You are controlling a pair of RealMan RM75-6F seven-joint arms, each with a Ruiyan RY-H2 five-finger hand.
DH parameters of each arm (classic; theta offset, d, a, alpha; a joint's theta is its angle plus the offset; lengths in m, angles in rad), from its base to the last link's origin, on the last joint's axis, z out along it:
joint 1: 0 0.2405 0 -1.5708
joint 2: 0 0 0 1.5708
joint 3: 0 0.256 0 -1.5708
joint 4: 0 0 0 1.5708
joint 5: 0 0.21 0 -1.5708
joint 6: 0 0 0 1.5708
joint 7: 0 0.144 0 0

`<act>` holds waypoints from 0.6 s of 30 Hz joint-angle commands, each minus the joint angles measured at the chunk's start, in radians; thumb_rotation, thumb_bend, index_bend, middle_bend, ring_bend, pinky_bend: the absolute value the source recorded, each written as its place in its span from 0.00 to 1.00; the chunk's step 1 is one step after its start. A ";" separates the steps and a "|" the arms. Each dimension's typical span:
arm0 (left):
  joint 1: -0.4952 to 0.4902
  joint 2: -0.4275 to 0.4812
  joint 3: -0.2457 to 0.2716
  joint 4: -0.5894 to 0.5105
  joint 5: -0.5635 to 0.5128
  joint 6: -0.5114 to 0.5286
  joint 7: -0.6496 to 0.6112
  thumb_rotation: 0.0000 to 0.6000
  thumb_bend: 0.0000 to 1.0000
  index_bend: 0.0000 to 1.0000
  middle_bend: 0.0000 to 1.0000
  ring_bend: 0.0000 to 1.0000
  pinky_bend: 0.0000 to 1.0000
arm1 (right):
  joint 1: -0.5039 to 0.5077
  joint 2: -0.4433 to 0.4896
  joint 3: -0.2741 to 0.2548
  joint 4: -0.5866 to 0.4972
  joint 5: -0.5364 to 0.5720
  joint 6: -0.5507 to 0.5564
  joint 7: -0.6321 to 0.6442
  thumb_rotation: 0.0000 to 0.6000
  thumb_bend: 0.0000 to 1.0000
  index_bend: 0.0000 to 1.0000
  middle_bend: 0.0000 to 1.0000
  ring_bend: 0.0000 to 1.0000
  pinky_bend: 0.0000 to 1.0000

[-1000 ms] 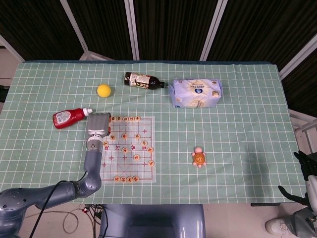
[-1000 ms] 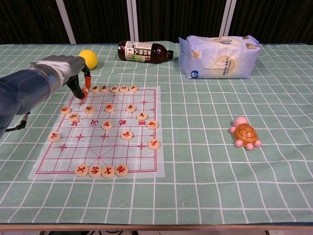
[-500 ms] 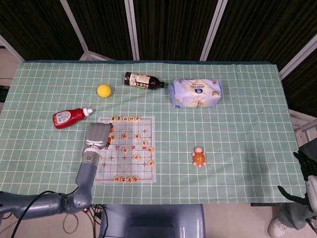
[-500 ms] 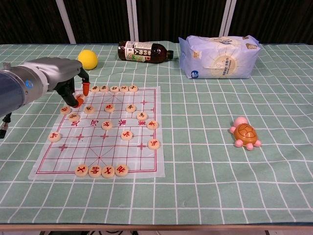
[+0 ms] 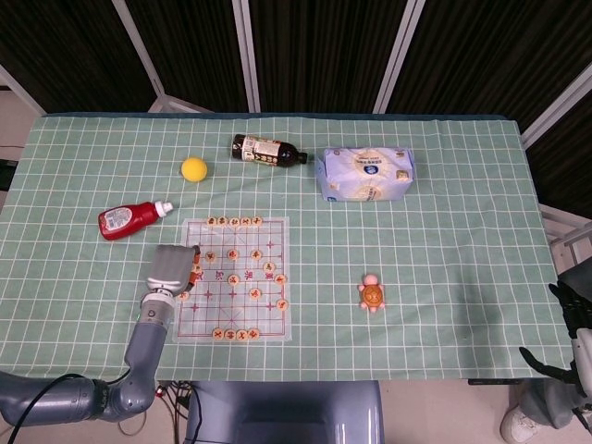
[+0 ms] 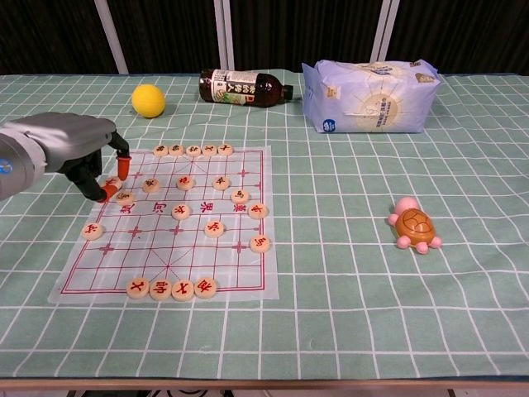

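little piece, soft touch

the big green table holds the chess board, a thin see-through sheet with red lines. the sheet is light, so i think a hard push could slide it and knock the pieces around.

the left robot hand hangs over the left edge of the board. its fingers are curled down, with the red tips close together. one round chess piece sits right between those tips, in the row near the left edge. i cannot tell if the tips squeeze the piece or just touch it.

the right robot hand is far away, off the right side of the table, with its fingers apart and nothing in it.

to do this well, i think the left robot hand should go slow. it should pinch the piece by its sides and not press down on the sheet. it should come straight up, not sideways. another piece lies just beside it, so the fingers should stay tight and small and not bump that one.
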 commanded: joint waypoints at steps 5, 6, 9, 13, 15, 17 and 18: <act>-0.001 -0.009 -0.001 0.029 0.005 -0.004 -0.010 1.00 0.37 0.47 1.00 1.00 1.00 | -0.001 0.000 -0.001 0.001 -0.006 0.004 0.003 1.00 0.25 0.00 0.00 0.00 0.00; -0.002 -0.013 -0.001 0.036 0.003 -0.007 -0.009 1.00 0.37 0.47 1.00 1.00 1.00 | -0.001 0.000 -0.001 0.001 -0.006 0.004 0.003 1.00 0.25 0.00 0.00 0.00 0.00; -0.005 -0.024 -0.003 0.055 -0.003 -0.012 -0.010 1.00 0.38 0.47 1.00 1.00 1.00 | -0.001 0.000 -0.001 0.002 -0.006 0.005 0.003 1.00 0.25 0.00 0.00 0.00 0.00; -0.011 -0.038 -0.004 0.078 -0.010 -0.020 -0.006 1.00 0.38 0.47 1.00 1.00 1.00 | 0.000 -0.001 -0.002 0.002 -0.006 0.004 0.003 1.00 0.25 0.00 0.00 0.00 0.00; -0.013 -0.046 -0.006 0.090 -0.010 -0.024 -0.008 1.00 0.38 0.47 1.00 1.00 1.00 | 0.000 -0.001 -0.002 0.002 -0.005 0.004 0.003 1.00 0.25 0.00 0.00 0.00 0.00; -0.015 -0.054 -0.007 0.099 -0.012 -0.028 -0.008 1.00 0.38 0.47 1.00 1.00 1.00 | 0.000 -0.001 -0.001 0.002 -0.004 0.004 0.003 1.00 0.25 0.00 0.00 0.00 0.00; -0.016 -0.057 -0.006 0.103 -0.012 -0.029 -0.006 1.00 0.38 0.47 1.00 1.00 1.00 | 0.000 -0.001 -0.001 0.001 -0.003 0.003 0.004 1.00 0.25 0.00 0.00 0.00 0.00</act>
